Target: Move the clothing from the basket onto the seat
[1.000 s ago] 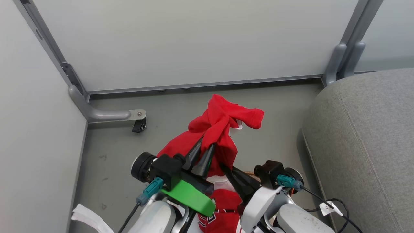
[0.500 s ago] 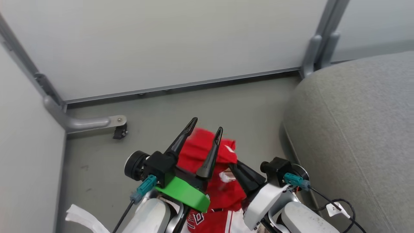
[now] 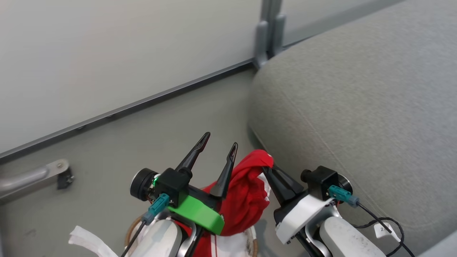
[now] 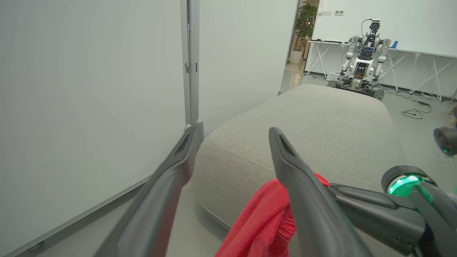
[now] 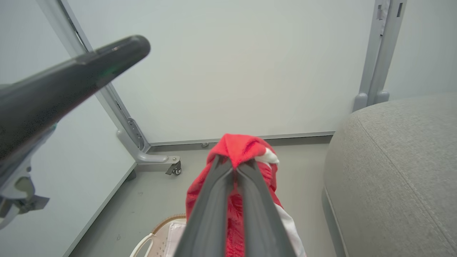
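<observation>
The grey seat (image 3: 357, 89) sits just to the right of the right hand (image 3: 268, 170). The basket (image 5: 162, 223) is below both hands. The red clothing (image 3: 246, 196) hangs from the right hand, whose fingers are pinched shut on it. The left hand (image 3: 220, 140) is wide apart, holding nothing. Lift the clothing high over the seat edge before letting go.
</observation>
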Robot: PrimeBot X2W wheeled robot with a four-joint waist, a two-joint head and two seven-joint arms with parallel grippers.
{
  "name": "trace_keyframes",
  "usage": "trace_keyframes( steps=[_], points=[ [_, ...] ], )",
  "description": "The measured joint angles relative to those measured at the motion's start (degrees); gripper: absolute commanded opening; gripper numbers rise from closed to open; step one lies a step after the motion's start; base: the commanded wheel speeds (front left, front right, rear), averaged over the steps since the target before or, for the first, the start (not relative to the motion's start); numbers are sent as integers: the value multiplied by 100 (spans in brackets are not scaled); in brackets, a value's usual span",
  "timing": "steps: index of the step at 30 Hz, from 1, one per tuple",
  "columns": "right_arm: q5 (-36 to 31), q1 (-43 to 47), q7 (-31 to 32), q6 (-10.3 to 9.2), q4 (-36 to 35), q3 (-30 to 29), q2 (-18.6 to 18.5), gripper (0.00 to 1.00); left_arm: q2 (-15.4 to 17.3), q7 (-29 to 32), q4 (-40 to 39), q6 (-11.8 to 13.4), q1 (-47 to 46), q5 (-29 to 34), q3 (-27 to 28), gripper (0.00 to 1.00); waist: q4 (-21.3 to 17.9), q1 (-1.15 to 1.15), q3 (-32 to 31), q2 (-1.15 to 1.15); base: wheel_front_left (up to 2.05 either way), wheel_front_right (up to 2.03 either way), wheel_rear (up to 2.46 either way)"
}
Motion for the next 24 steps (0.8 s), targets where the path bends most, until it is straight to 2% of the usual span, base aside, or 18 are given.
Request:
trace_keyframes(
  steps=[7, 11, 16, 24],
  points=[
    [-90, 4, 0, 0, -280, -302, -83, 0, 85, 0, -20, 0, 8, 30, -21, 100, -823, 0, 129, 0, 0, 0, 0],
    [-291, -189, 0, 1, -490, -583, -242, 0, 98, 0, -49, 0, -11, 21, -121, 100, -1133, 0, 254, 0, 0, 0, 0],
    [-494, -847, 0, 1, -633, -918, -689, 0, 219, 0, -51, 0, -70, 4, -261, 100, -1309, 0, 547, 0, 0, 0, 0],
    [-761, -2462, 0, 1, -514, -1285, -1762, 0, 490, 0, -365, 0, -432, 46, -582, 100, -1305, 0, 1125, 0, 0, 0, 0]
  ],
)
